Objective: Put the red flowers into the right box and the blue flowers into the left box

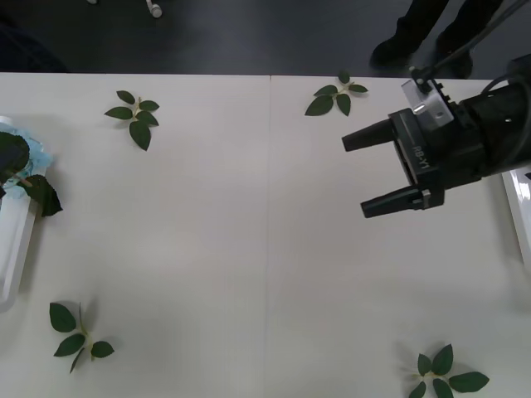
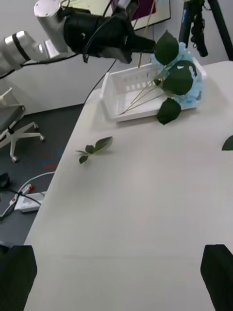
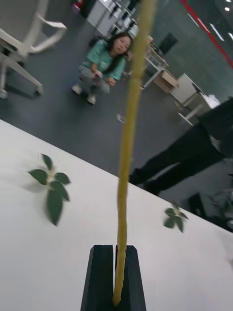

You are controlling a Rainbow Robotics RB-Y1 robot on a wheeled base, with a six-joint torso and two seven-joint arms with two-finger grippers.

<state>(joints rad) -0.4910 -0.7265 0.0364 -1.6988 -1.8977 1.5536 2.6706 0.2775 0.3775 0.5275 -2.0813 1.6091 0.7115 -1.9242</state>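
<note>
A white table (image 1: 249, 249) fills the scene, scattered with leaf sprigs (image 1: 135, 116). At its left edge the left box (image 2: 127, 92) holds blue flowers (image 2: 187, 80). The right gripper (image 1: 386, 166) hovers spread and empty near the right box (image 1: 521, 199). The left gripper (image 3: 115, 279) pinches a flower stem (image 3: 128, 146) above the left box; released off-centre, it could tip over the rim.

Four loose dark green leaf sprigs lie well apart on the white tabletop (image 1: 249, 249): one far left (image 1: 134, 116), one far right (image 1: 336, 94), one near left (image 1: 76, 332), one near right (image 1: 444, 377)
</note>
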